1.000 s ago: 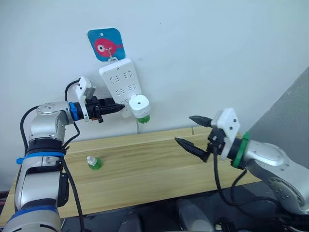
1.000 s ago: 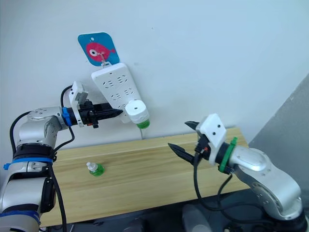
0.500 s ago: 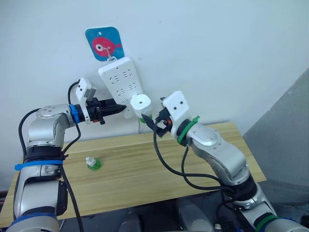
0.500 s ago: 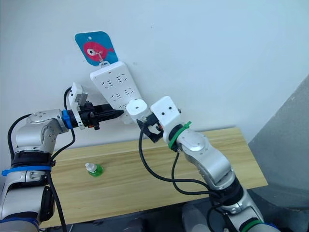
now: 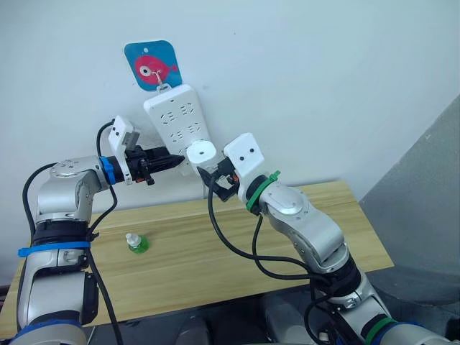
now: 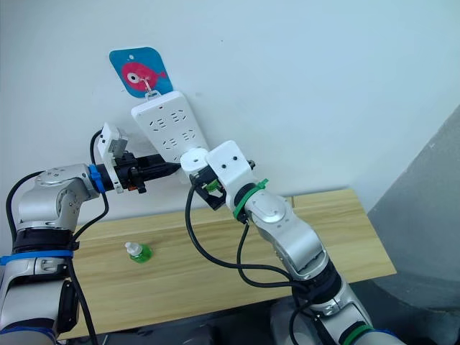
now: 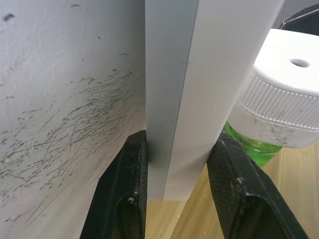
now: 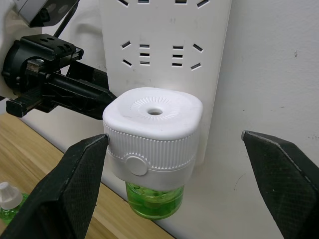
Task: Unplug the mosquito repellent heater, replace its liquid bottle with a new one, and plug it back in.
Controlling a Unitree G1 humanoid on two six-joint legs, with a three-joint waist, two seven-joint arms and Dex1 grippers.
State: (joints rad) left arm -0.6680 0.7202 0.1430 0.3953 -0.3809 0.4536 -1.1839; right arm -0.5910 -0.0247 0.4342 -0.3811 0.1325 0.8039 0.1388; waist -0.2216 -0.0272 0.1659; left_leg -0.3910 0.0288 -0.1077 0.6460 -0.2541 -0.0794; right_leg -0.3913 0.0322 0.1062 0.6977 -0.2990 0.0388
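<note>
L gripper clamps long white plastic power strip; R gripper open around small white rounded heater, w/ green bottle beneath.

The plug pins of the small white rounded plastic mosquito repellent heater are hidden where it sits against the long white multi-socket power strip. In the head views the right gripper partly covers the heater's lower half and its green liquid bottle. The strip's top is cut off in the right wrist view, and its socket face cannot be seen in the left wrist view. The small green bottle with a white cap on the wooden worktop is too small to read; in the right wrist view it is cut by the edge. The worktop's near left corner is hidden by the left arm.
</note>
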